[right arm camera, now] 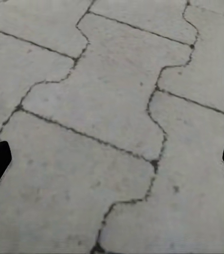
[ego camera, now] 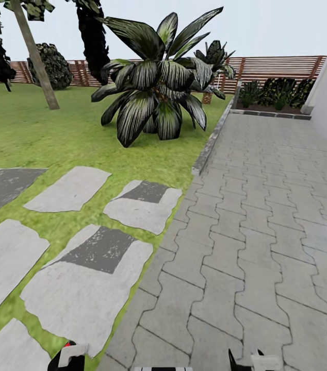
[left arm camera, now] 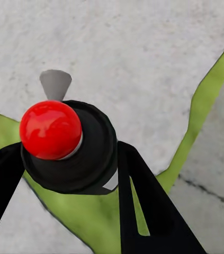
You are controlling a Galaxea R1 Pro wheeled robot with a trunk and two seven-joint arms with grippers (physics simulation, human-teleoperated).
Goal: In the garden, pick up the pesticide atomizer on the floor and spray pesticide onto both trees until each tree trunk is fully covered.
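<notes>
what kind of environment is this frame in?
Looks like a fenced back garden beside a house: green lawn with stepping slabs, a slatted wooden fence, a broad-leaved palm-like plant, and a grey paver path.

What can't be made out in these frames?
- Atomizer body: left wrist view, hidden below its own black collar and red knob, between the left claw fingers.
- Tree crown: head view, cut off by the top edge; only a leaning trunk and the lowest leaves show.
- Second tree: cannot tell which it is.
- Right claw: right wrist view, just fingertips at the edges, wide apart over paving.
</notes>
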